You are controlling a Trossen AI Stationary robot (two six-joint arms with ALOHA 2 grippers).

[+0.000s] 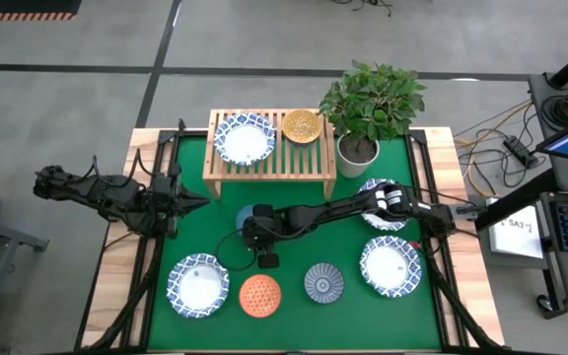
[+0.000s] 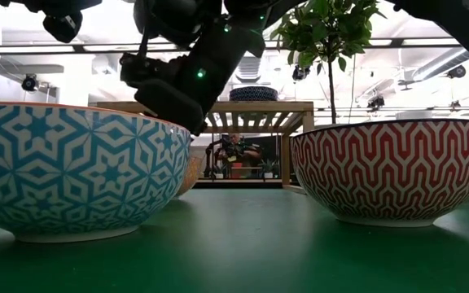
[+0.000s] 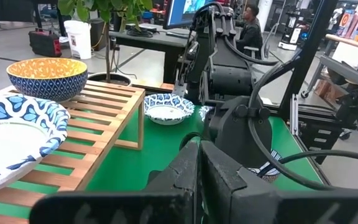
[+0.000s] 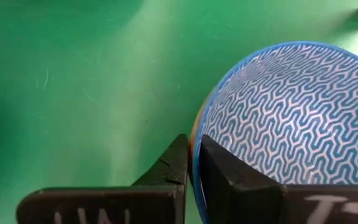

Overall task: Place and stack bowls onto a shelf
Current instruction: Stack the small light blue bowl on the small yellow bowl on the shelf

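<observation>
A: From overhead, the shelf [image 1: 269, 156] sits in the upper middle of the frame with a white blue-rimmed bowl [image 1: 245, 138] and the yellow-orange bowl [image 1: 302, 126] on its slats, the potted plant [image 1: 368, 108] just right of it.

B: And the right gripper [image 1: 256, 229]?

A: Middle of the green mat [image 1: 294, 212], below the shelf, over the blue bowl [image 1: 247, 215]. Along the bottom: another white bowl [image 1: 198, 284] at lower left, then the red-orange bowl [image 1: 260, 295] and the grey-blue bowl [image 1: 323, 283]. The left gripper [image 1: 197, 202] waits at the mat's left edge.

B: From table height?

A: A big blue-patterned bowl [image 2: 72, 171] fills the left, a red-patterned one [image 2: 391, 171] the right, the shelf [image 2: 259, 110] behind them in the centre.

B: The left wrist camera?

A: Shelf [image 3: 92, 134] at the left of the frame, yellow-orange bowl [image 3: 47, 76] at upper left. Its own fingers are closed together.

B: The right wrist camera?

A: The fingers [image 4: 229, 177] are pinched narrow on the rim of the blue bowl [image 4: 291, 118], one inside and one outside, at the lower middle of the frame.
</observation>
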